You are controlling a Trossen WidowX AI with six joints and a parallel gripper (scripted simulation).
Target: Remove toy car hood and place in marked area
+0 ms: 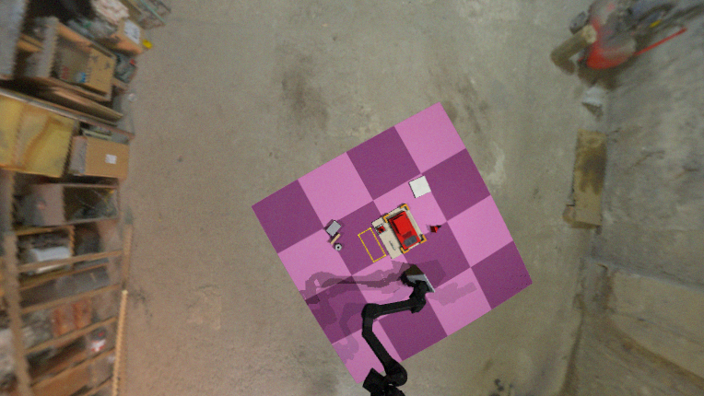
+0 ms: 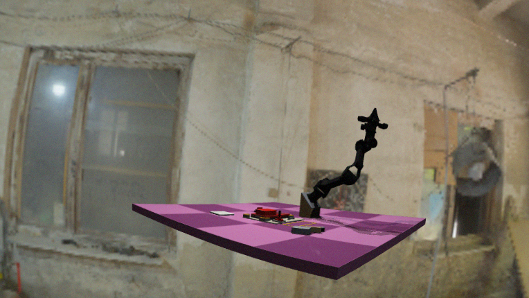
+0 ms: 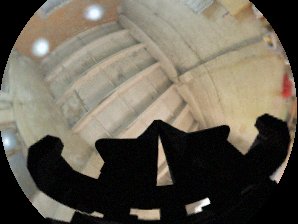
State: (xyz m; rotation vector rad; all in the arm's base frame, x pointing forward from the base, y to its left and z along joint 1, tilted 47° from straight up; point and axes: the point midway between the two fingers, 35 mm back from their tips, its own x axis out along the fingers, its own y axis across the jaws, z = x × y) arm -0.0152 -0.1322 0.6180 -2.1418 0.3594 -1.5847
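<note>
Our gripper [image 2: 372,112] (clenched on nothing) points skyward, high above the table [image 2: 333,258]. The toy car [image 1: 404,229] lies well below — we must descend.

Lighting is even and moderately bright in all three views. In the top view the arm [image 1: 379,320] casts a soft, smeared shadow [image 1: 345,285] leftward over the checkered table [image 1: 428,133]; the table surface is crisp, while the concrete floor [image 1: 221,147] and shelving [image 1: 19,275] around it are blurred. In the exterior view a window [image 2: 96,144] carries a bright glare spot [image 2: 58,89], and the walls are hazy and out of focus. The wrist view is a circular fisheye with black corners, strong bending of lines, soft focus, and the gripper [image 3: 160,163] shows only as a black silhouette against a pale ceiling.
</note>
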